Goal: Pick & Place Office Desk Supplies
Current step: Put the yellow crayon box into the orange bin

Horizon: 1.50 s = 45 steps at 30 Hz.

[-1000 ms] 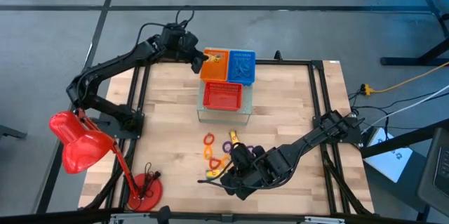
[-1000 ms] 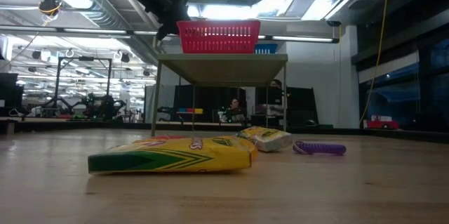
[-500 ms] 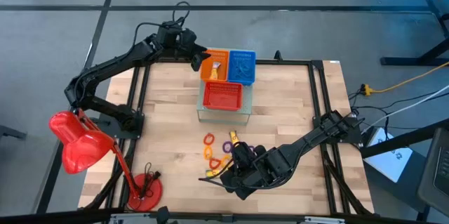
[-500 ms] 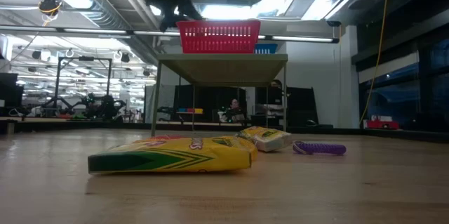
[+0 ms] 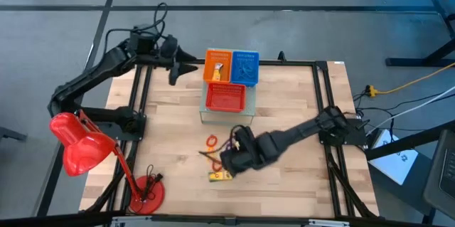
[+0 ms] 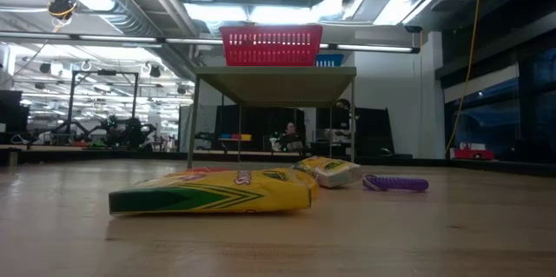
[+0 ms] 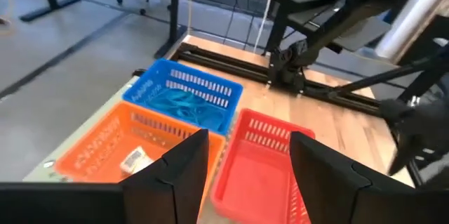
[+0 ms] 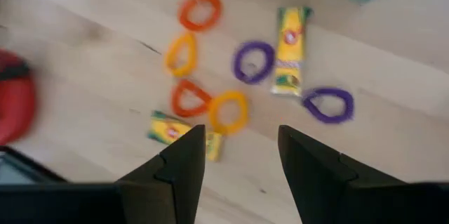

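The supplies lie on the wooden table: orange, yellow and purple loops, plus yellow oblong packets. My right gripper hovers open above them, near the table's middle, touching none. My left gripper is open and empty, left of the orange basket. A small yellow-white piece lies inside the orange basket.
The orange basket, a blue basket and a red basket sit on a raised stand at the table's far middle. A red desk lamp stands at the near left, its base close to the loops.
My left gripper has drawn back from over the orange basket toward the table's left, leaving the small yellow piece in the basket. My right gripper has swung toward the far edge, over the loops.
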Tool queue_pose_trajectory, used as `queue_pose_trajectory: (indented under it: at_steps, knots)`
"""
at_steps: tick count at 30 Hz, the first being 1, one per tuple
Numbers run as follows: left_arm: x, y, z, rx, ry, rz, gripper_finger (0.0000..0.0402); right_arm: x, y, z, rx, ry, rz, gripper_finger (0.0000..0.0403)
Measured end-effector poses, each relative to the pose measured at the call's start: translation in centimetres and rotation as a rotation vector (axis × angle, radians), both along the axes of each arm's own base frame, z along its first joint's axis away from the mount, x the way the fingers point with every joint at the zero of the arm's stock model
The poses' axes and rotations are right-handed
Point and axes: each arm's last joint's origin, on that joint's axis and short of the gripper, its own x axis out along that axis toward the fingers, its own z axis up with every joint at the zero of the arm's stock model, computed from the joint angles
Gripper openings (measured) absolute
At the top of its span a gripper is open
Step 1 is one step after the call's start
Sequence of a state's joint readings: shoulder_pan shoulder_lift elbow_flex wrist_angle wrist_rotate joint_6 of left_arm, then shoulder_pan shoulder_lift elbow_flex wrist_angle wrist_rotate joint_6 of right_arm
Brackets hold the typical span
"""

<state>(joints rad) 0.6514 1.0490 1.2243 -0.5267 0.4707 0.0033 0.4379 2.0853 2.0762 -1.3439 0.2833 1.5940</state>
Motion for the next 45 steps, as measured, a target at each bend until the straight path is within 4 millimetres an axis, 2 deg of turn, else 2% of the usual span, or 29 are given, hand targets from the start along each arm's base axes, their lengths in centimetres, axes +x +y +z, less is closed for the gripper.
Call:
queue_pose_trajectory:
  at_steps: [5, 10, 16, 20, 25, 30, 33, 37, 45]
  knots:
    - [-1.1, -1.2, 0.7, 0.009, -0.026, 0.002, 0.0198, 1.0, -2.4, -4.0, 0.044, 0.128, 0.078, 0.0183]
    - [-1.1, -2.2, 1.0, -0.007, -0.039, -0.021, 0.0196, 0.8, -3.7, -6.5, 0.049, 0.215, 0.080, 0.0212]
    - [-0.6, -3.1, 1.0, -0.022, -0.038, -0.069, 0.0198, 1.4, -5.5, -9.3, 0.086, 0.197, 0.037, 0.0265]
    - [-0.3, -3.6, 1.0, -0.028, -0.035, -0.089, 0.0197, 1.3, -5.8, -11.0, 0.121, 0.184, 0.023, 0.0278]
    - [-0.1, -4.1, 0.9, -0.036, -0.034, -0.102, 0.0194, 0.9, -5.9, -11.8, 0.109, 0.211, 0.003, 0.0273]
    - [0.0, -4.2, 0.9, -0.036, -0.033, -0.109, 0.0194, 1.5, -5.6, -12.6, 0.111, 0.180, 0.039, 0.0270]
    - [0.0, -4.2, 0.9, -0.035, -0.032, -0.100, 0.0194, 2.2, -5.4, -13.7, 0.133, 0.163, 0.057, 0.0270]
    - [0.0, -4.2, 0.9, -0.041, -0.032, -0.096, 0.0194, 2.2, -5.3, -15.4, 0.134, 0.227, 0.082, 0.0270]
    - [0.0, -4.2, 0.9, -0.049, -0.033, -0.087, 0.0194, 2.3, -5.9, -15.6, 0.074, 0.227, 0.081, 0.0270]
